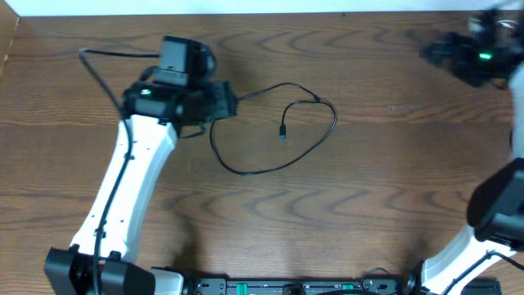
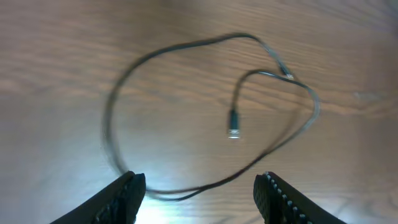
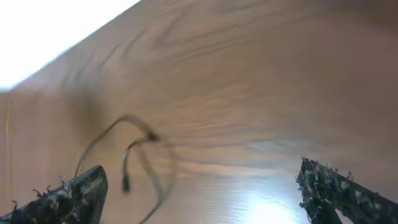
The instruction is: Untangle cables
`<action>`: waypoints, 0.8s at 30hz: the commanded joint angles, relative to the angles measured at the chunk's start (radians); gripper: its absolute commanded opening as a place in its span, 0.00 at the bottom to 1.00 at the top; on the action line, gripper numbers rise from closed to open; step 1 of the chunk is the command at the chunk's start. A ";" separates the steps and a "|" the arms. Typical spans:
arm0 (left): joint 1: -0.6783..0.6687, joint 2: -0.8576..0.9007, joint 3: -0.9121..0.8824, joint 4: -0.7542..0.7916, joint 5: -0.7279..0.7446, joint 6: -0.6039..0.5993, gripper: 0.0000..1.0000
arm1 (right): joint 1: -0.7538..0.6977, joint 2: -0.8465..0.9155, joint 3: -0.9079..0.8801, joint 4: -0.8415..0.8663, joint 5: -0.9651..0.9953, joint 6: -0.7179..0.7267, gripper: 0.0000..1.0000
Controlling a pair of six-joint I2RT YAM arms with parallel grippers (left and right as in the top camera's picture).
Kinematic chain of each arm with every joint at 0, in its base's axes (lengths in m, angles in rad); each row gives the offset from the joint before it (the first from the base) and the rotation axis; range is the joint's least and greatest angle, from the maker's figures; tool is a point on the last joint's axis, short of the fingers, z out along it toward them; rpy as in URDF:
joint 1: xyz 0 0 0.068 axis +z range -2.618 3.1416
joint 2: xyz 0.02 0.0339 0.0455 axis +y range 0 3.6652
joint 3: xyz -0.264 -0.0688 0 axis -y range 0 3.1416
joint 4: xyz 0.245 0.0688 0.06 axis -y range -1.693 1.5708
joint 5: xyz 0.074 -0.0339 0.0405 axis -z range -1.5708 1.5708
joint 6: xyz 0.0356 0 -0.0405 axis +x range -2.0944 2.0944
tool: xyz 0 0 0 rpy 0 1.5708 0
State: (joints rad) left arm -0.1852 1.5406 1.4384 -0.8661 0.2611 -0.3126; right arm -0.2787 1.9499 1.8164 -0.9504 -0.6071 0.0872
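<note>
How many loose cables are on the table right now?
1. The black cable lies looped mid-table, just right of the left gripper, its plug inside the loop. No white cable shows; one could be hidden under the left arm.

Overhead view is evenly lit and pretty sharp, only the right arm [image 1: 471,51] in the far corner is smeared and the left gripper a bit blurred. Both wrist views are soft. The black cable [image 2: 234,121] looks streaky, the table [image 2: 56,56] has white glare low down, and the right wrist view's top left corner is blown out.
</note>
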 commanded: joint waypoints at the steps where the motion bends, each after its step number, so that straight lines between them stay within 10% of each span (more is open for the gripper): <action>1: 0.054 -0.002 0.015 -0.032 -0.019 0.017 0.62 | 0.106 0.072 -0.001 0.026 -0.035 -0.123 0.94; 24: 0.077 -0.002 0.015 -0.063 -0.019 0.040 0.62 | 0.521 0.361 -0.001 0.199 0.241 -0.488 0.84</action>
State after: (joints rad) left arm -0.1081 1.5410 1.4384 -0.9207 0.2520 -0.2871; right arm 0.2272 2.2845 1.8160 -0.7528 -0.4416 -0.3134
